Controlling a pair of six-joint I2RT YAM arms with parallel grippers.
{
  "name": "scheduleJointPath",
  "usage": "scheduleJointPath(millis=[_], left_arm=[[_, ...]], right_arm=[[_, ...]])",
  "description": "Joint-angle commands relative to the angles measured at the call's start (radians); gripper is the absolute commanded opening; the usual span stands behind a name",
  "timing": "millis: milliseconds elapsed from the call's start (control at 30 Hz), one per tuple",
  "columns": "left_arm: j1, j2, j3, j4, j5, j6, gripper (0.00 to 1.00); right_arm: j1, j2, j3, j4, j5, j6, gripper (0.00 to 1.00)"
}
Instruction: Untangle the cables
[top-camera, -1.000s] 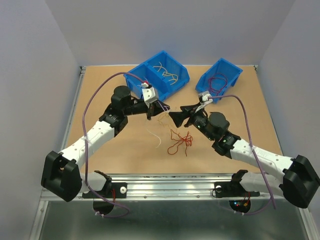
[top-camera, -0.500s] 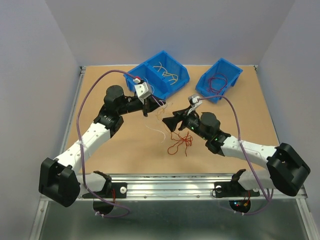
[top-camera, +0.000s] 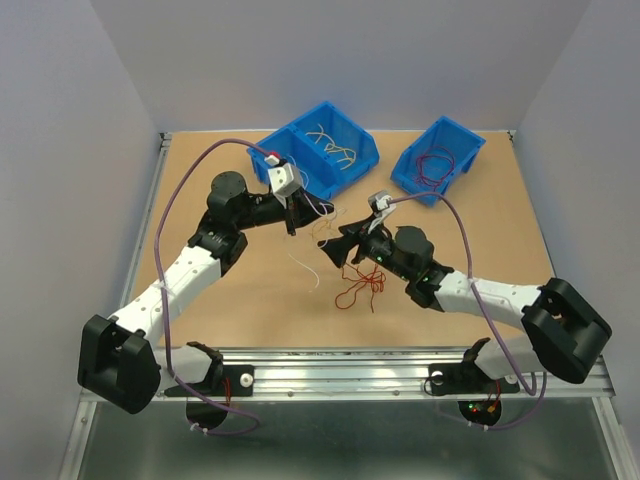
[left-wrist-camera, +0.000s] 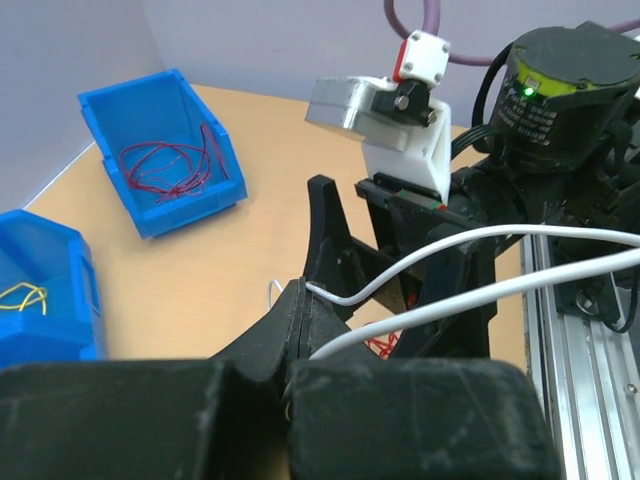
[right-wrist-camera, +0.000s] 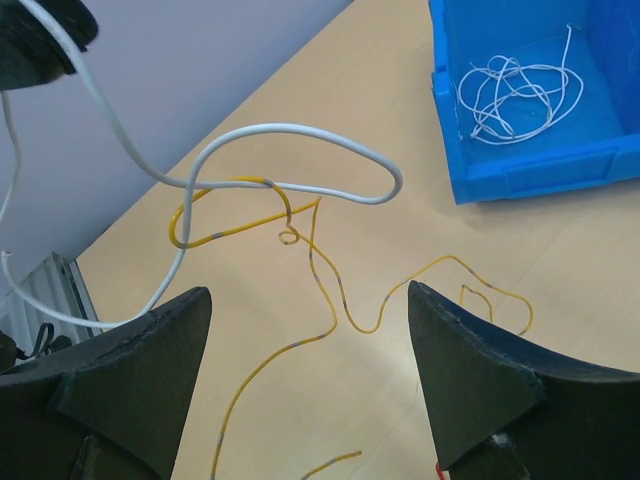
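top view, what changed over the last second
The right tool, open, swung left toward the left tool, which barely moved, shut on the white cable. The red cables on the table and the bins stayed put.

Right arm (top-camera: 470, 293) swung left about its base over last second; shoulder block now further in from table's right edge. Right gripper (top-camera: 330, 252) carried left and slightly toward near edge. Left arm (top-camera: 190, 270) barely moved; left gripper (top-camera: 294, 216) stayed near table middle, white cable (top-camera: 306, 266) still hanging from it. Most movement in first half second, little since.
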Motion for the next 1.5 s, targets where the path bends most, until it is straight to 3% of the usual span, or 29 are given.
scheduleJointPath(millis=[0, 567, 667, 700, 767, 800, 833, 867, 1000, 1200, 1267, 1333, 1467], left_arm=[[0.002, -0.021, -0.018, 0.099, 0.061, -0.064, 0.00], [-0.021, -0.052, -0.059, 0.225, 0.125, -0.183, 0.00], [-0.023, -0.063, -0.062, 0.232, 0.137, -0.189, 0.00], [-0.024, -0.067, -0.064, 0.231, 0.139, -0.187, 0.00], [-0.023, -0.078, -0.065, 0.234, 0.140, -0.187, 0.00], [-0.021, -0.080, -0.067, 0.234, 0.137, -0.186, 0.00], [-0.021, -0.083, -0.065, 0.225, 0.121, -0.172, 0.00], [-0.015, -0.083, -0.064, 0.214, 0.107, -0.166, 0.00], [0.057, -0.083, -0.048, 0.179, 0.035, -0.170, 0.00], [0.151, -0.107, -0.071, 0.195, -0.141, -0.213, 0.00], [0.168, -0.146, -0.106, 0.203, -0.298, -0.210, 0.00], [0.174, -0.196, -0.134, 0.206, -0.540, -0.221, 0.00], [0.200, -0.250, -0.189, 0.223, -0.844, -0.279, 0.00]], right_arm=[[0.015, 0.029, 0.008, 0.089, 0.022, -0.037, 0.84], [0.081, 0.144, 0.058, 0.173, 0.045, -0.115, 0.84], [0.089, 0.158, 0.067, 0.173, 0.045, -0.118, 0.66], [0.091, 0.159, 0.067, 0.173, 0.047, -0.118, 0.50], [0.094, 0.158, 0.069, 0.172, 0.059, -0.115, 0.30], [0.097, 0.153, 0.067, 0.170, 0.064, -0.115, 0.13], [0.097, 0.149, 0.067, 0.170, 0.068, -0.110, 0.07], [0.097, 0.146, 0.064, 0.167, 0.073, -0.106, 0.01], [0.097, 0.121, 0.046, 0.152, 0.156, -0.083, 0.01], [0.097, 0.072, 0.008, 0.109, 0.418, 0.005, 0.01], [0.094, 0.045, -0.012, 0.074, 0.560, 0.052, 0.01], [0.082, 0.017, -0.035, 0.047, 0.669, 0.115, 0.01], [-0.010, -0.051, -0.078, -0.040, 0.765, 0.276, 0.00]])
